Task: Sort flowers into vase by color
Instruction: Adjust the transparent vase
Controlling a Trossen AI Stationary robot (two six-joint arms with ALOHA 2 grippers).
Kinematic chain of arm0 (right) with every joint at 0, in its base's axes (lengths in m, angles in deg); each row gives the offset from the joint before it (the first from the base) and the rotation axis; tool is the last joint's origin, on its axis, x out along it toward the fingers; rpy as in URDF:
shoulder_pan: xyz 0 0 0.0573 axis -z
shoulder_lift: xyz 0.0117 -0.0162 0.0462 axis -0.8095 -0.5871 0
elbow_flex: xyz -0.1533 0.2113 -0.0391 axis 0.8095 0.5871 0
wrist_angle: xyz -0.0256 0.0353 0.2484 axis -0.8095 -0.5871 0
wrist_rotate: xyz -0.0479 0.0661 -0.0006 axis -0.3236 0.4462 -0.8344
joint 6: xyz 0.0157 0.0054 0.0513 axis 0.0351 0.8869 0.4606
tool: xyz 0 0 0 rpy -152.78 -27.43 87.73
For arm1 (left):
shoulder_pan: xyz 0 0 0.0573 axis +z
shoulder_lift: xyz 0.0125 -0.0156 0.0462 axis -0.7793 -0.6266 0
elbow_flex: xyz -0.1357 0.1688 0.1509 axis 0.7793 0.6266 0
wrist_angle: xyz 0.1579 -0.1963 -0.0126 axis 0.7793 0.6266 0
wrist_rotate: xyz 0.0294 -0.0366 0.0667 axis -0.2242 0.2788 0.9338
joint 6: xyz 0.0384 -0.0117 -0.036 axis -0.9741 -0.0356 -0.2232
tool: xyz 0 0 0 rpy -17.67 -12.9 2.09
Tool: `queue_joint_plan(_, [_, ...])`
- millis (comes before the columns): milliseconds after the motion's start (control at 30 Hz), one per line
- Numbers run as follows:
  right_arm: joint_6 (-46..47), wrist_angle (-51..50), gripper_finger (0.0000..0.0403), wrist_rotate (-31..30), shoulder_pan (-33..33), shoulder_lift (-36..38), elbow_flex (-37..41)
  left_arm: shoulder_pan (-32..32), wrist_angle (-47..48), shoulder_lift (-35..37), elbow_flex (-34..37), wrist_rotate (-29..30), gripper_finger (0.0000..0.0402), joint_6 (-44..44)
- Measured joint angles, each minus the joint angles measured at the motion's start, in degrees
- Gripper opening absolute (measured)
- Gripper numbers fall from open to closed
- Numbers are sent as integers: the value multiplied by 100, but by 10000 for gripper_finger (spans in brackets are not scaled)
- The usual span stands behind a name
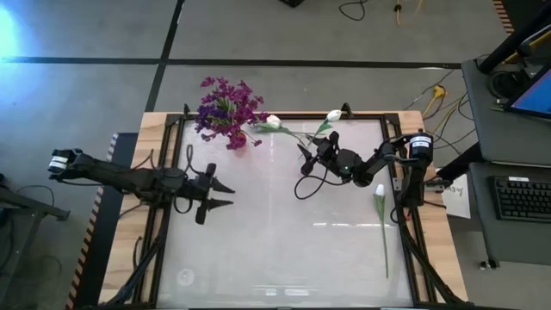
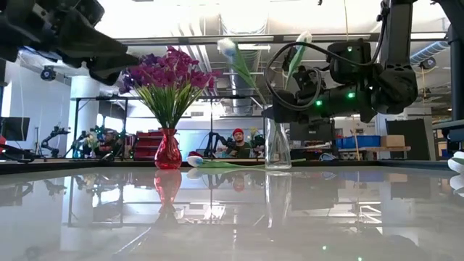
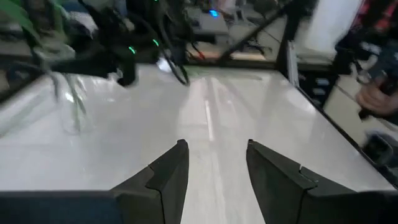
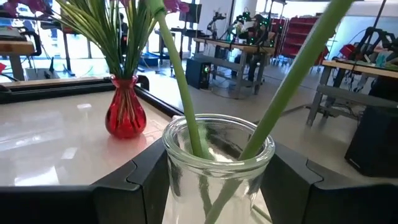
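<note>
Glass fills my right wrist view: the clear vase (image 4: 217, 168) stands between the fingers of my right claw (image 4: 217, 180), which is spread wide to either side of it; whether the pads touch the glass I cannot tell. Two green stalks already stand in it, leaning apart, with their white buds (image 1: 334, 114) hanging out over the far edge of the bench (image 1: 284, 258). Farther off, near the far left of the bench, the red vase (image 4: 125, 115) carries the whole bunch of purple flowers (image 1: 225, 110).

What I judge is still to sort is a white flower lying flat near the far edge, between the vases, and the white flower (image 1: 380, 191) lying flat by the right edge of the bench. From above, its bud sits just on the near side of the right arm and its long stalk runs straight back towards the near edge, roughly in line with that edge rail. So it lies behind and beside my right claw, not ahead of it, and I would have to draw back and turn the wrist across the stalk.

My left claw (image 1: 219, 194), also spread and holding nothing, hovers over the left half of the bench, well apart from that flower; the right arm is plainly nearer.
</note>
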Motion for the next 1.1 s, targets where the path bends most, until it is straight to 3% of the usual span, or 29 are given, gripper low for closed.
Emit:
queue_joint_plan(233, [11,-93,196,1,0,0,0,0,-14,301,1,73,148,-127])
queue_joint_plan(733, [129,-140,200,-3,0,7,-2,0,-11,216,3,81,148,-75])
queue_joint_plan(1100, [169,-219,285,-12,-7,47,0,0,-11,216,3,381,149,55])
